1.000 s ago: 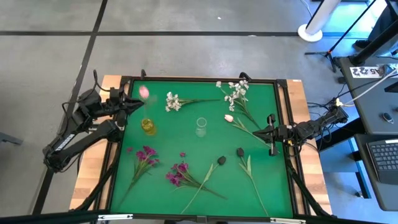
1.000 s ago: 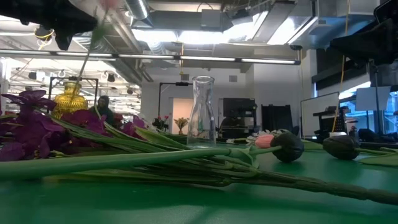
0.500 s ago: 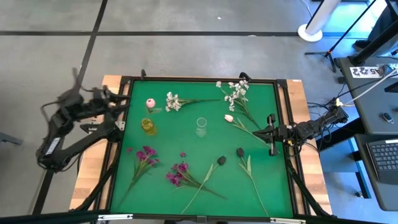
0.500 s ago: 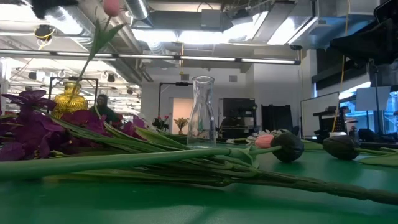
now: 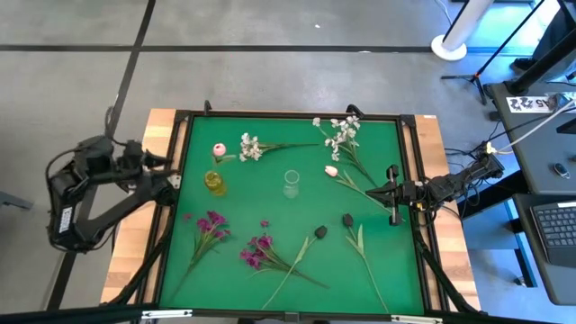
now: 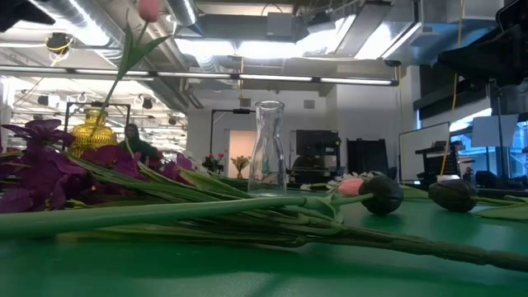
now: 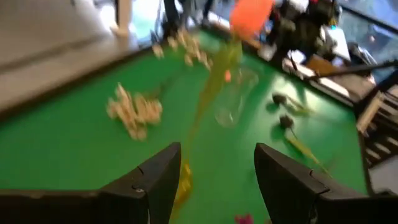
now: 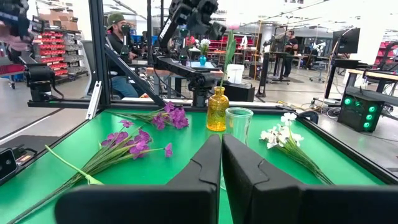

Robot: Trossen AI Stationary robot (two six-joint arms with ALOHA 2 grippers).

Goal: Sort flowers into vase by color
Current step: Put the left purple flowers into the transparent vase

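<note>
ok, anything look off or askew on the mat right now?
Mostly no. The pink flower leans only slightly in the yellow vase, its head well above the rim. The clear vase stands empty. The other flowers lie flat on the green mat, unsorted; nothing looks spilled or broken.

So the worktop (image 5: 409, 153) is a wooden bench with a green mat in a dark frame. Sitting on the green: a yellow vase (image 5: 214, 183) with one pink flower (image 5: 218, 149) in it, a clear glass vase (image 5: 291, 184) near the middle, white sprigs (image 5: 250, 147) along the far edge, a pale pink bud (image 5: 331, 170) beside them, magenta bunches (image 5: 211, 222) toward the near side, and two dark-headed stems (image 5: 347, 220) lying flat
</note>
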